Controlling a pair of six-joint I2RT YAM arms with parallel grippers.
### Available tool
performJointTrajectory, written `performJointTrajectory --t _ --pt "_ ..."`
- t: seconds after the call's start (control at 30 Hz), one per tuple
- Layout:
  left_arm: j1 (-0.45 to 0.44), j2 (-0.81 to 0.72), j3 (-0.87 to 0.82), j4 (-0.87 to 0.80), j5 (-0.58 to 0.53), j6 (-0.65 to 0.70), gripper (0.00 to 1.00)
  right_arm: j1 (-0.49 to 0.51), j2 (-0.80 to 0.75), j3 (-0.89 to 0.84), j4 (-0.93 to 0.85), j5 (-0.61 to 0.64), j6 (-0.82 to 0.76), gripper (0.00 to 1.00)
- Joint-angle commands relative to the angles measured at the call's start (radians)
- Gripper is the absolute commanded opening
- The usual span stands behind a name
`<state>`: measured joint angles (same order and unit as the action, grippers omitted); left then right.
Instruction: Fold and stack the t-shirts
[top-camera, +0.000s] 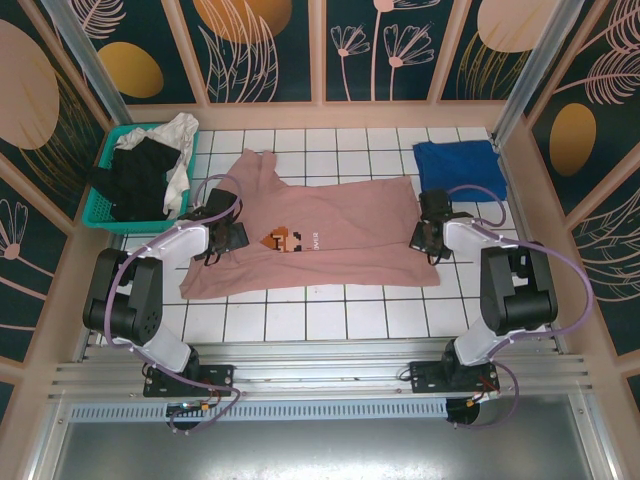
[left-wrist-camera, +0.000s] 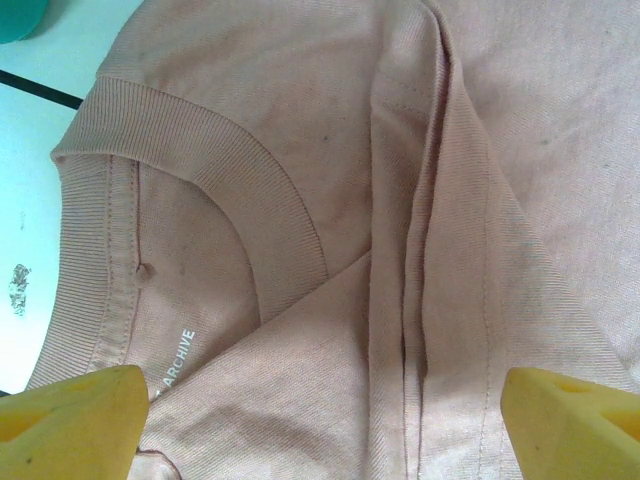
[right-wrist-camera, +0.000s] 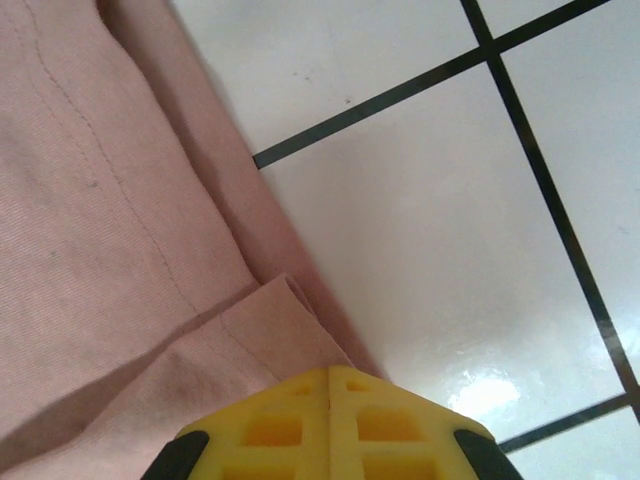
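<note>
Tiled table (top-camera: 330, 320) carries one pink t-shirt (top-camera: 350, 235) and one blue t-shirt (top-camera: 458, 165).

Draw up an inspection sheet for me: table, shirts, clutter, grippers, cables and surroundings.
Surface: white tiled table with dark grout lines; bare tiles show a dark smudge and a few small spots.
Job's things: pink t-shirt partly folded mid-table, print up; blue t-shirt folded at the far right; black t-shirt and white t-shirt heaped in the basket.
Clutter: teal basket at the far left.
Grippers: left gripper open, over the pink collar; right gripper shut at the pink shirt's hem edge, though I cannot tell whether it pinches the cloth.
Cables: purple cables loop along both arms, clear of the shirts.
Surroundings: patterned walls on three sides; metal rails at the near edge.
</note>
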<state>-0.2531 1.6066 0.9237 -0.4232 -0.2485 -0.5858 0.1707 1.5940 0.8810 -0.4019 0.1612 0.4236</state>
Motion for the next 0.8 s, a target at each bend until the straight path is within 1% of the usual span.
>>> performJointTrajectory --t 0.0,0.1,0.33,0.37,0.4,0.5,0.63,0.67,0.77 --pt "0.008 -0.015 0.011 -0.023 -0.026 0.02 0.91 -0.007 -0.06 0.028 -0.053 0.036 -0.003 0.0" --pt "0.009 -0.022 0.014 -0.025 -0.026 0.021 0.91 -0.008 -0.091 0.022 -0.064 0.039 0.0 0.0" --pt "0.009 -0.056 0.01 -0.022 -0.019 0.023 0.9 -0.011 -0.163 0.007 -0.077 -0.007 0.003 0.0" --pt "0.009 -0.057 0.01 -0.022 -0.018 0.025 0.9 -0.01 -0.154 -0.002 -0.063 -0.028 -0.004 0.12" --pt "0.009 -0.056 0.011 -0.022 -0.016 0.025 0.9 -0.01 -0.135 -0.013 -0.047 -0.046 -0.011 0.21" --pt "0.008 -0.051 0.01 -0.02 -0.008 0.027 0.9 -0.011 -0.067 -0.024 -0.01 -0.081 -0.02 0.36" --pt "0.009 -0.06 -0.002 -0.019 -0.012 0.025 0.9 -0.012 -0.005 -0.021 0.018 -0.075 -0.024 0.39" --pt "0.009 -0.063 -0.004 -0.019 -0.013 0.024 0.9 -0.013 0.002 -0.02 0.021 -0.068 -0.026 0.38" --pt "0.009 -0.068 -0.009 -0.018 -0.017 0.022 0.9 -0.018 0.012 -0.021 0.031 -0.069 -0.029 0.3"
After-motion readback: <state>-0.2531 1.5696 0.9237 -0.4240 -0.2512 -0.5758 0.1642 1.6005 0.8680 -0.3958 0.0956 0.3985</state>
